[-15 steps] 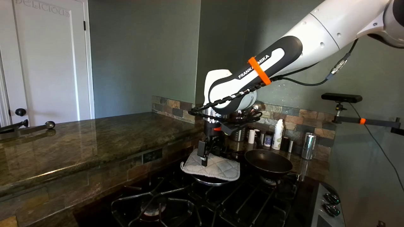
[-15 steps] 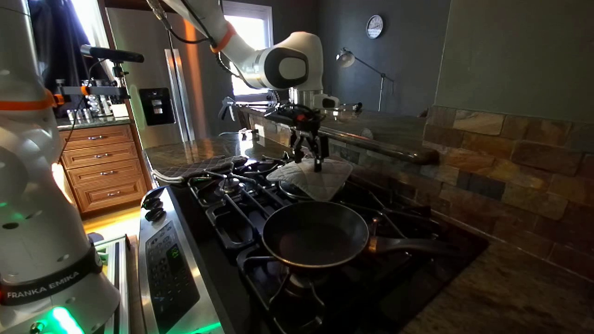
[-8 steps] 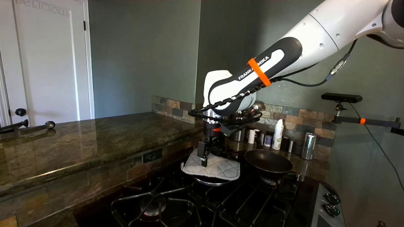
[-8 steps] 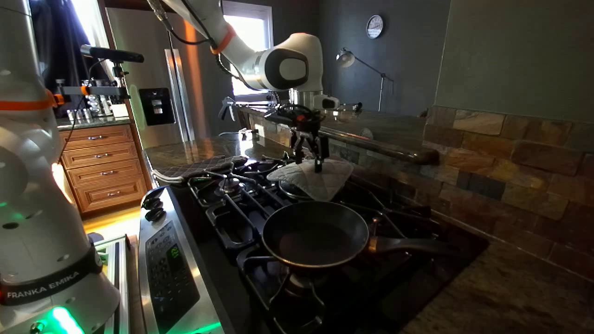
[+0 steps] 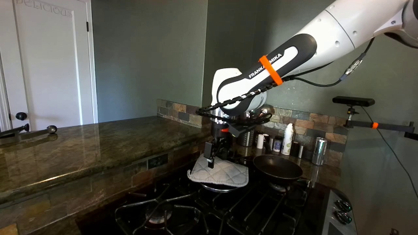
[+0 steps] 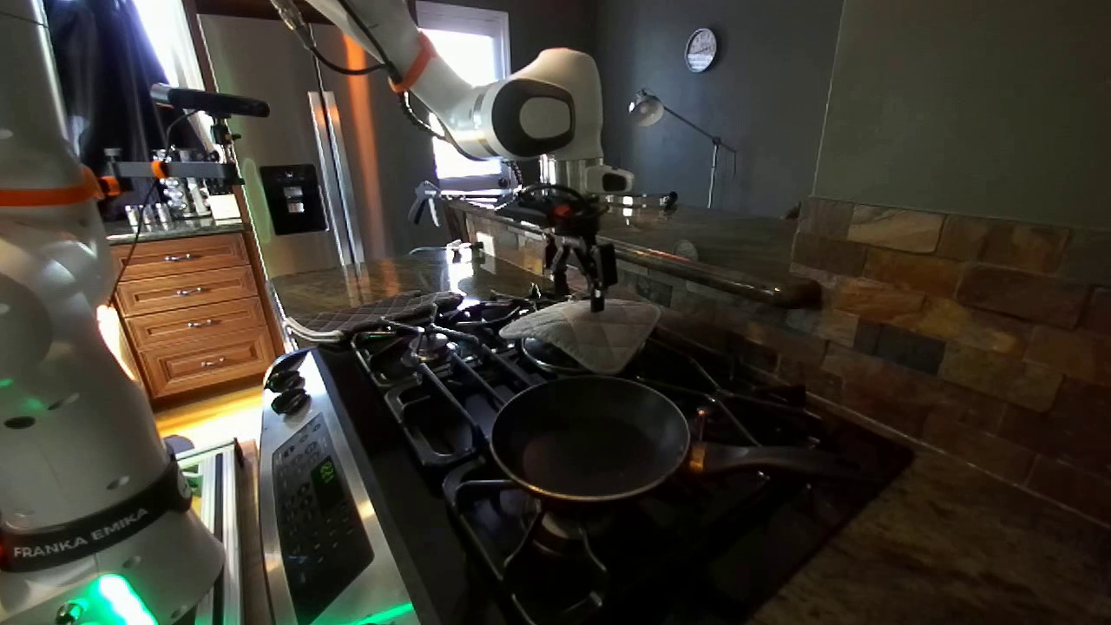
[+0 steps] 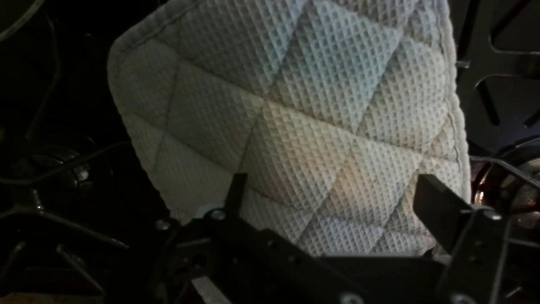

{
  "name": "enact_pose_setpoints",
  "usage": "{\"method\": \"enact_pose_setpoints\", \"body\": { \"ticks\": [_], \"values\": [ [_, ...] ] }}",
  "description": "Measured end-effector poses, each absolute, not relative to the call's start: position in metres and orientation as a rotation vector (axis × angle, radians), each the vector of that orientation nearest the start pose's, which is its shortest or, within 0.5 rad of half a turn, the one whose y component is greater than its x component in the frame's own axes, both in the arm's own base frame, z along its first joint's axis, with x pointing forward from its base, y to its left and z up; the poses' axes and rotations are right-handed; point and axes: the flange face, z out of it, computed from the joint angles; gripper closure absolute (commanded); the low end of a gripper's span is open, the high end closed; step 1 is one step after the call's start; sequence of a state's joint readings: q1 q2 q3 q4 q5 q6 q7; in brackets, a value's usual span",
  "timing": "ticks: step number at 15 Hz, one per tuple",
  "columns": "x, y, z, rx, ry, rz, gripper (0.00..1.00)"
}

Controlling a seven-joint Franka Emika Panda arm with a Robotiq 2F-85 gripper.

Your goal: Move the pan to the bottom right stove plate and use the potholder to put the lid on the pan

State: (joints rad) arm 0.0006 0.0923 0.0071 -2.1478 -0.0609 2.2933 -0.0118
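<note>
Wrist view showed black metal grates beside the cream square quilted potholder, under the spread black gripper. The round dark pan, over a burner, pointed its handle to the stone-tiled wall.

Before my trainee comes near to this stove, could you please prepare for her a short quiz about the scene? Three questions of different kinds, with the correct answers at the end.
1. Which dark cookware stands uncovered on the stovetop?
2. True or false: the hand stands open over the quilted potholder.
3. Choose one. In an exterior view, the shiny rim of what seems to be the lid shows:
a) on the raised stone counter
b) beneath the potholder
c) beside the spray can

Key: 1. the frying pan; 2. true; 3. b
</note>
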Motion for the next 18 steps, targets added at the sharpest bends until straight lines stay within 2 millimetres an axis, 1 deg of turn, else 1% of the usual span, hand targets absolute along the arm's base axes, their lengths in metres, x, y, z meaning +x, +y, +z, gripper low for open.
{"method": "enact_pose_setpoints", "body": {
  "ticks": [3,7,11,15,17,18],
  "values": [
    [0.557,0.0,0.367,-3.186,-0.089,-0.091,0.0],
    [0.556,-0.004,0.365,-3.187,-0.102,-0.084,0.0],
    [0.557,-0.004,0.36,-3.185,-0.134,-0.081,0.0],
    [0.56,-0.004,0.353,-3.181,-0.146,-0.12,0.0],
    [0.561,-0.004,0.349,-3.181,-0.148,-0.118,0.03],
    [0.561,-0.004,0.347,-3.181,-0.148,-0.111,0.09]
  ]
}}
